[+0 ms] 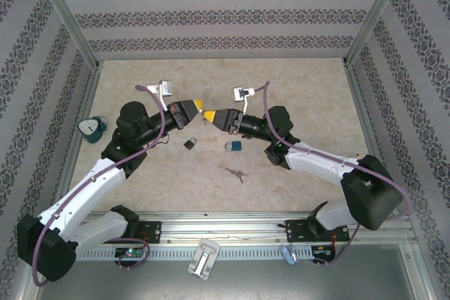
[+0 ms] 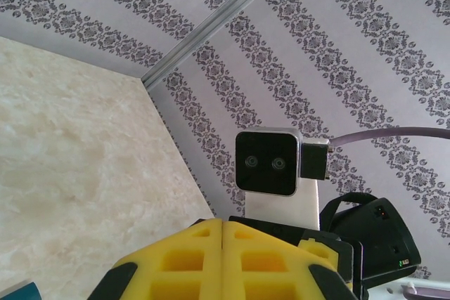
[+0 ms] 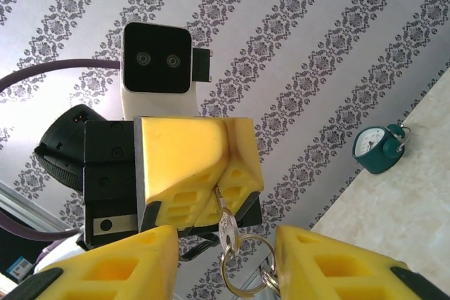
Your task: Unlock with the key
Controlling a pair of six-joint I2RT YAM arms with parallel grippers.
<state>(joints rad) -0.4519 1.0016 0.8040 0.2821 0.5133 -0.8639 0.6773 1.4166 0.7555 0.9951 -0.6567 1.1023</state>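
Yellow fingers (image 3: 184,163) of the left gripper (image 1: 198,107) are pressing tight together and pinching a small silver key (image 3: 225,226) by one end. The key is hanging down from them, and a metal ring (image 3: 246,266) is hanging from the key. The right gripper (image 1: 211,115) is facing the left one, nose to nose, up above the middle of the table (image 1: 295,96). Its two yellow fingers (image 3: 119,272) are standing wide apart, one on each side of the key and ring. The ring is hanging very near one of them, but I cannot tell if it is touching.

Down on the table, a blue-green padlock (image 1: 233,146) is lying just below the right gripper. A smaller dark padlock (image 1: 190,144) is lying near it, below the left gripper. Another bunch of keys (image 1: 236,172) is lying a bit closer to the arms' bases, apart from both locks. A round blue-green thing (image 1: 91,129) with a white dial face is sitting by the left wall, well away from the locks.

From the left wrist, the shut yellow fingers are showing at the bottom, and the other arm's little camera (image 2: 271,163) is looking right back at them.
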